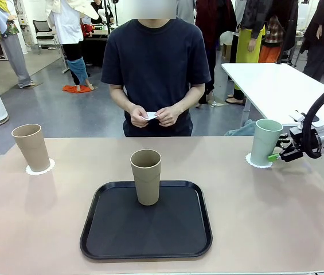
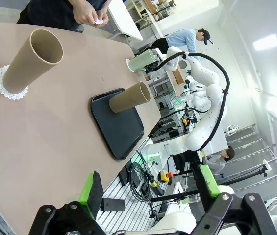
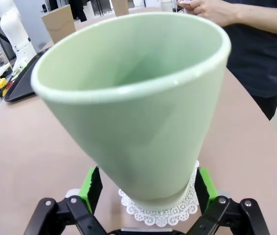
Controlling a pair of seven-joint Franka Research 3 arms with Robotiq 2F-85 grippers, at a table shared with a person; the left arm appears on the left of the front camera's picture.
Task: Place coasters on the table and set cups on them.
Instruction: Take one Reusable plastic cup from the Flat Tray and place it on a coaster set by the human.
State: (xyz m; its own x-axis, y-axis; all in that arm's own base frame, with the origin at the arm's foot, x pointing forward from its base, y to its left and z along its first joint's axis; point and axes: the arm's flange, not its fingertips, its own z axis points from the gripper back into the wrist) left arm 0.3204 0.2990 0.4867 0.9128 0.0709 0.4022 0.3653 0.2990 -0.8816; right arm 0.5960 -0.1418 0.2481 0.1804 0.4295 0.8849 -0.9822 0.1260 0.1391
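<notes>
Tray (image 1: pixel 116 229) cup left to go, two of three look set

Tray sits nearest, centre of the table (image 1: pixel 276 217), with the middle cup (image 1: pixel 145 177) upright on it: tan, no coaster under it

Left gripper (image 2: pixel 149 176) hovers well apart from all the cups, jaws spread, nothing between them

Further back on the left, left cup (image 1: pixel 31 146), tan, stands upright on the left coaster (image 1: pixel 39 168), lace edge showing round the base

On the right, green cup (image 1: pixel 265 140) stands on the right coaster (image 1: pixel 257 162). Right gripper (image 1: pixel 277 154) is level with its base and released. In the right wrist view the pads (image 3: pixel 91 185) straddle the foot with a clear gap on one side, so the cup rests on its own

Far side, the person's hands (image 1: pixel 156 114) hold a small white thing, probably the third coaster (image 1: pixel 151 115)

Read: green cup placement is finishing, the third set is open

Next, as I see it:
- right gripper backs straight out along its fingers; any sideways drift would tip the tall cup or drag the paper
- third coaster has to land on bare table, clear of the tray
- then grip the middle cup low on its wall, lift it clear of the tray rim and centre it on that coaster
</notes>
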